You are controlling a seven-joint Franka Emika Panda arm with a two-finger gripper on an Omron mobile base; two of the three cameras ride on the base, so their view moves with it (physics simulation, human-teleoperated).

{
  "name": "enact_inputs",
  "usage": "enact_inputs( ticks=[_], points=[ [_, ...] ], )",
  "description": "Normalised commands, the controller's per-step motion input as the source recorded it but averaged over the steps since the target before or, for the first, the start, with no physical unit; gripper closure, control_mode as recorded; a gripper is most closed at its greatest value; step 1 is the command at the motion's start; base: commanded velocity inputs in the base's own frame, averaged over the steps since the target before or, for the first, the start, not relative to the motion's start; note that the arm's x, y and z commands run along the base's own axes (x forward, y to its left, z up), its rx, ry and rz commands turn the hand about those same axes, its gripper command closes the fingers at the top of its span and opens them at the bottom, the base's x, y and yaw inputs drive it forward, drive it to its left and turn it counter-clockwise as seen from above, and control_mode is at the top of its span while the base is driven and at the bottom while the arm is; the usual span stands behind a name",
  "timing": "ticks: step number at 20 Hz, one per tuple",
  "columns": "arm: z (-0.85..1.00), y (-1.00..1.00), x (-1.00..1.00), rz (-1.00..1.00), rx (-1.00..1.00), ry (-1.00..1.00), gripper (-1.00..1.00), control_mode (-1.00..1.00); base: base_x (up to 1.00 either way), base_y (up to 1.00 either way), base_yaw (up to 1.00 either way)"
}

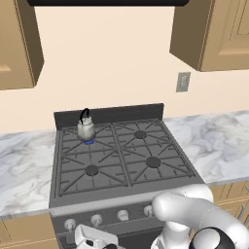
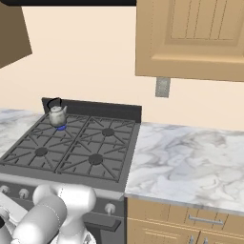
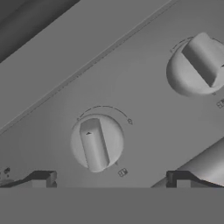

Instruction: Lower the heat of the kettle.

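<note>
The end effector (image 3: 109, 179) stands wide open and empty, its tips low on either side of a stove knob (image 3: 96, 142) straight ahead, with a second knob (image 3: 199, 65) further off to one side. The kettle (image 1: 86, 129) sits well beyond, on the stove's (image 1: 121, 155) back left burner over a small blue flame. The likely risk is closing off-centre, since the knob lies slightly aside of the midline, so the fingers could slip or turn it unevenly; grabbing the other knob would leave the kettle's heat unchanged.
</note>
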Motion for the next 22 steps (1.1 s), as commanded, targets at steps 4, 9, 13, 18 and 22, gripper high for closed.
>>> enact_inputs(
  ticks=[4, 9, 13, 18, 22],
  points=[
    [-0.09, 0.0, 0.02, 0.0, 0.0, 0.0, -1.0, -1.0, 0.0, 0.0, 0.0],
    [-0.15, 0.0, 0.01, 0.0, 0.0, 0.0, -1.0, -1.0, 0.0, 0.0, 0.0],
    [-0.06, 0.0, 0.05, 0.0, 0.0, 0.0, -1.0, -1.0, 0.0, 0.0, 0.0],
    [0.0, 0.0, 0.02, 0.0, 0.0, 0.0, -1.0, -1.0, 0.0, 0.0, 0.0],
    [0.0, 0.0, 0.0, 0.0, 0.0, 0.0, -1.0, -1.0, 0.0, 0.0, 0.0]
  ],
)
